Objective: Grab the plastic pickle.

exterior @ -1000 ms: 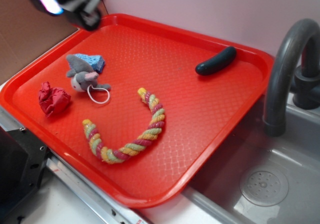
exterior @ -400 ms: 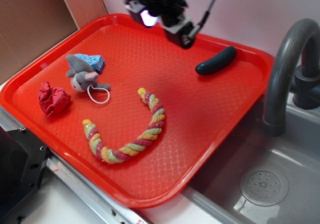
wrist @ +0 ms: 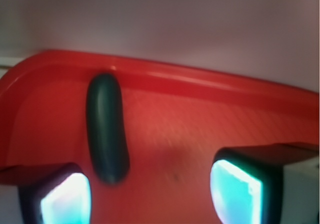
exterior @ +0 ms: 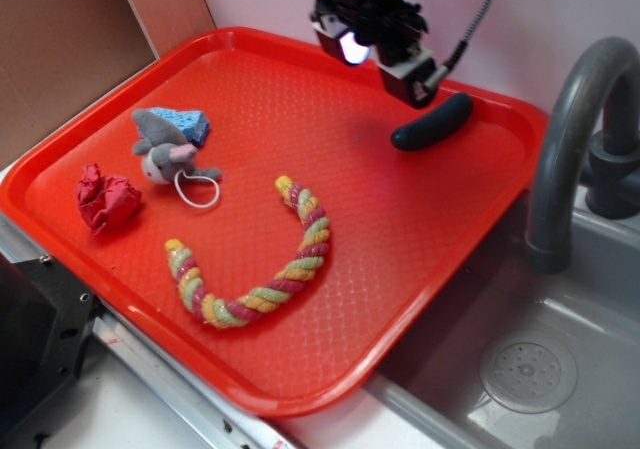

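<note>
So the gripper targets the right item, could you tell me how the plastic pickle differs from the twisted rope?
The plastic pickle is one dark green, nearly black; the twisted rope is multicoloured. The pickle is short, smooth and barely curved; the rope is longer, braided and bent into a U. Both lie on the red tray.

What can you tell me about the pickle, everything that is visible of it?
The pickle is very dark green, nearly black, smooth and slightly glossy, like plastic. It is sausage-shaped with rounded ends and a slight curve. It lies flat on the red tray, in the far corner near the rim, toward the faucet side. Nothing grips it: the gripper hovers just beside it, open, and in the wrist view the pickle lies close to one fingertip, in the gap between the two. No other object touches it.
</note>
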Robot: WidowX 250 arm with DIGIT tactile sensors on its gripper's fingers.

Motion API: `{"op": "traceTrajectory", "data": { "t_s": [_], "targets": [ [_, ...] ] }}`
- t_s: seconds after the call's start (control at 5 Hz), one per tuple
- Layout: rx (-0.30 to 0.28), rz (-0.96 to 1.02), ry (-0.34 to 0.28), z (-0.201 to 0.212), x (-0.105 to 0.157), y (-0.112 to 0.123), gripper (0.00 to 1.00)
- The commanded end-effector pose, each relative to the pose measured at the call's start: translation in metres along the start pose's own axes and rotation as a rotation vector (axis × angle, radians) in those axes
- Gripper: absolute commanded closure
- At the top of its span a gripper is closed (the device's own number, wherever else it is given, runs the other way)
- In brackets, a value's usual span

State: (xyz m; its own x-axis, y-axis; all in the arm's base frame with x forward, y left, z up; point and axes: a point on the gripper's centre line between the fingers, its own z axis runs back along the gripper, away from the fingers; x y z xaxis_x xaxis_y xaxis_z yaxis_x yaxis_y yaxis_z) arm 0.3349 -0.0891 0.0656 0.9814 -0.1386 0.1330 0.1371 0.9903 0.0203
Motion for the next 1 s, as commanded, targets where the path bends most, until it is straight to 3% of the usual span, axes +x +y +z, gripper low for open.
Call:
{"op": "traceTrajectory", "data": {
  "t_s": [0.0, 0.2, 0.6, 0.8],
  "targets": [
    [-0.074, -0.092, -0.017, -0.014, 0.022, -0.011, 0.00],
    [-0.082, -0.110, 0.024, -0.033, 0.024, -0.014, 0.00],
    [-0.037, -0.125, 0.067, -0.046, 0.024, -0.021, 1.00],
    [-0.033, -0.123, 0.072, -0.046, 0.022, -0.024, 1.00]
  ]
}}
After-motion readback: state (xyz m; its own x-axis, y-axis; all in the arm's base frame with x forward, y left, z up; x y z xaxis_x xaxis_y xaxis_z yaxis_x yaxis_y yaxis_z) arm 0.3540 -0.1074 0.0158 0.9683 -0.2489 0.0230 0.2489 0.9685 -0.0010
